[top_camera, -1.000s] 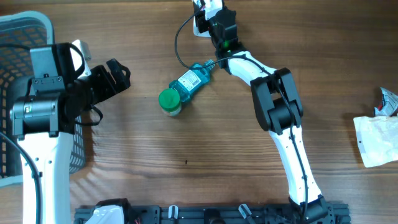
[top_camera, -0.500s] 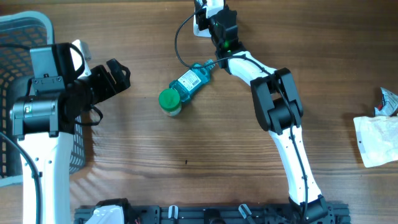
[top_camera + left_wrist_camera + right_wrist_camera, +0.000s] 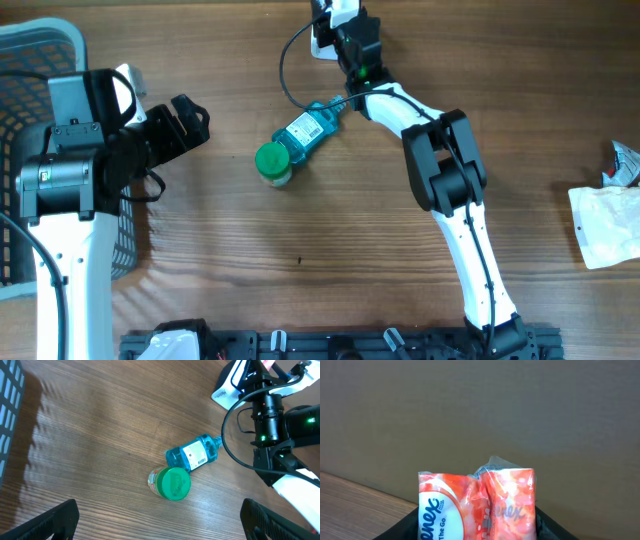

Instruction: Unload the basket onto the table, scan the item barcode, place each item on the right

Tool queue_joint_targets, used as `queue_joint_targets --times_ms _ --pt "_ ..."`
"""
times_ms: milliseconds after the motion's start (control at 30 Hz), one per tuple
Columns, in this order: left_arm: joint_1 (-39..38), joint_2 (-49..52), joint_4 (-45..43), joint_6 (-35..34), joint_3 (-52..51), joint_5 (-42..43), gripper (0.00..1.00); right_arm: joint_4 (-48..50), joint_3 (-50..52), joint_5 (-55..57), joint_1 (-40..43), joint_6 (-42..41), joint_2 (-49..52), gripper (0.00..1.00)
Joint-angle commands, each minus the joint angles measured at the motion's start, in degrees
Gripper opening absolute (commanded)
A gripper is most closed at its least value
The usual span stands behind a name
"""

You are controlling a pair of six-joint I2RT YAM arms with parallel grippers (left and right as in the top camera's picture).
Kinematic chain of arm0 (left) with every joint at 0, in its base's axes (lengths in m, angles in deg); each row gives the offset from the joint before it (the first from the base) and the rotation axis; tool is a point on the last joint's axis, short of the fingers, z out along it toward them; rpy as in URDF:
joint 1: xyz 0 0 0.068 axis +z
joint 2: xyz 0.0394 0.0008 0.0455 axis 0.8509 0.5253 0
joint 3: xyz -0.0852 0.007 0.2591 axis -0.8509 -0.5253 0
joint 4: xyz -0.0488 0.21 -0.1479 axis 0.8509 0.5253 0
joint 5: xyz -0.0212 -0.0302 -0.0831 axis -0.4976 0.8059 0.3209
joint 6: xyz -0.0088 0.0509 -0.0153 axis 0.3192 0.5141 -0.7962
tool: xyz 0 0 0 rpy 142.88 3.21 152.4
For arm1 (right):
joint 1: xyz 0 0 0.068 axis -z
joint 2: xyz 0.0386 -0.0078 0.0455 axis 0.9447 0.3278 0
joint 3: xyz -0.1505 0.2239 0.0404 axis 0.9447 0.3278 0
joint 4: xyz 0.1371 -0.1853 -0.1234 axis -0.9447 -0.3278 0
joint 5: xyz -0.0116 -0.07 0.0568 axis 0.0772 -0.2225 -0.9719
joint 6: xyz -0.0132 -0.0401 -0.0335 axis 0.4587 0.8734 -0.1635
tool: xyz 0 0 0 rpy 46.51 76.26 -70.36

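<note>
A wooden tabletop [image 3: 300, 230] is carrying the work. The right gripper [image 3: 475, 532] jaws are clamping an orange tissue pack [image 3: 477, 505], just beyond the blue bottle [image 3: 303, 130]. The left gripper [image 3: 192, 122] jaws are standing wide apart, well left of the bottle, which is lying on its side.

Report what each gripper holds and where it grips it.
The right gripper holds a tissue pack by its lower end. The left gripper is open and empty.

Wooden table [image 3: 250, 280], plain brownish wall [image 3: 480, 410]
</note>
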Motion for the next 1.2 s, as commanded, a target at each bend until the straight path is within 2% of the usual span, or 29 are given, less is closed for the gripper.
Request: queue_joint_targets --times_ms 0,100,267,433,467,567,667,800,933,967,1033,1167 --pt "0.42 -0.2 0.02 0.72 0.83 -0.28 1.0 -0.39 -0.79 -0.55 -0.79 -0.31 -3.76 0.56" --pt "0.42 -0.2 0.02 0.74 0.85 -0.26 1.0 -4.07 -0.79 -0.5 -0.79 -0.17 -7.34 0.56" --pt "0.42 -0.2 0.02 0.74 0.83 -0.28 1.0 -17.42 -0.79 3.56 -0.59 -0.17 -15.85 0.55" --pt "0.42 -0.2 0.02 0.74 0.85 -0.28 1.0 -37.68 -0.79 19.58 0.31 -0.2 -28.7 0.51" --pt "0.42 -0.2 0.02 0.74 0.85 -0.28 1.0 -44.3 -0.79 24.3 0.87 -0.9 -31.98 0.49" --pt "0.42 -0.2 0.02 0.74 0.83 -0.26 1.0 -62.6 -0.79 32.41 4.37 -9.92 -38.03 0.47" --pt "0.42 -0.2 0.02 0.74 0.85 -0.28 1.0 -80.87 -0.79 33.31 11.61 -21.07 -40.92 0.47" --pt "0.42 -0.2 0.02 0.74 0.83 -0.28 1.0 -99.58 0.48 32.52 23.76 -33.79 -40.37 0.44" --pt "0.42 -0.2 0.02 0.72 0.83 -0.28 1.0 -102.16 7.19 26.45 35.89 -35.28 -39.98 0.44" --pt "0.42 -0.2 0.02 0.72 0.83 -0.28 1.0 -101.48 9.86 22.82 39.21 -35.3 -39.87 0.43" --pt "0.42 -0.2 0.02 0.72 0.85 -0.28 1.0 -98.77 14.84 17.44 44.04 -35.34 -39.87 0.47" --pt "0.42 -0.2 0.02 0.74 0.83 -0.28 1.0 -92.98 23.52 13.55 50.21 -36.48 -39.87 0.5"
